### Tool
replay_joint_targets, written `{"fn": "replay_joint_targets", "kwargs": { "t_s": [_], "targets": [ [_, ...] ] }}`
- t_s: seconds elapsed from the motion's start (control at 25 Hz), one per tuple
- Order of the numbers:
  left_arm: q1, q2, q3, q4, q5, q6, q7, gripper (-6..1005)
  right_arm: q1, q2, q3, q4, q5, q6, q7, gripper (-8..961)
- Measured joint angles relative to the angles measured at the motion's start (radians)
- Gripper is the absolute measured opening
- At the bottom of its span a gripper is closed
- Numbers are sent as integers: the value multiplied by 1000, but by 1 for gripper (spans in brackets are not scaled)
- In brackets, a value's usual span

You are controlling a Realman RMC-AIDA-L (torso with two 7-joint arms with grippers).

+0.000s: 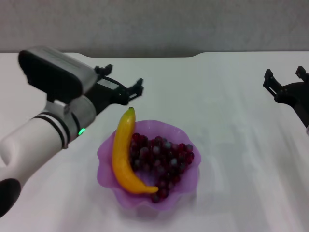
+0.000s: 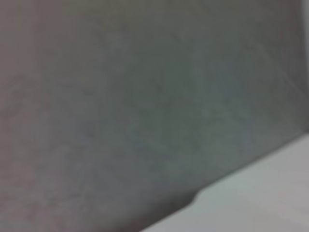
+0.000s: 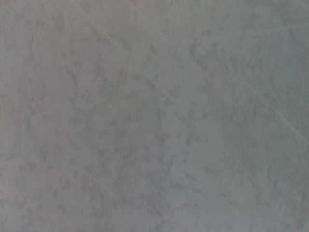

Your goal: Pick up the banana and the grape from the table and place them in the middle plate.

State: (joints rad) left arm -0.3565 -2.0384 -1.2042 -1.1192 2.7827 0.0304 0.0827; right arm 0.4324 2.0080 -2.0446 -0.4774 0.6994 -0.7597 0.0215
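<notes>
Left tool [image 1: 123, 82] hovers agape behind the middle plate [image 1: 186, 186] holding banana [image 1: 123, 154] and grape [image 1: 164, 157].

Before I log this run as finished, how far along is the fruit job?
It looks essentially done. The banana lies in the middle plate, one end poking over the rim, with the grape bunch beside it in the bowl. Nothing is in hand: the left pincer is open and empty just behind the plate, and the right pincer is open and empty, far off at the table edge. No fruit remains on the table.
</notes>
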Motion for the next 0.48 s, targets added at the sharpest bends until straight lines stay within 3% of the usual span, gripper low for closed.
{"fn": "replay_joint_targets", "kwargs": {
  "t_s": [0.2,0.48],
  "targets": [
    [-59,1,-11,208,-88,228,0,906,2,0,3,0,0,0,0,877],
    [-97,-1,-20,352,-159,388,-1,906,5,0,6,3,0,-18,0,877]
  ]
}}
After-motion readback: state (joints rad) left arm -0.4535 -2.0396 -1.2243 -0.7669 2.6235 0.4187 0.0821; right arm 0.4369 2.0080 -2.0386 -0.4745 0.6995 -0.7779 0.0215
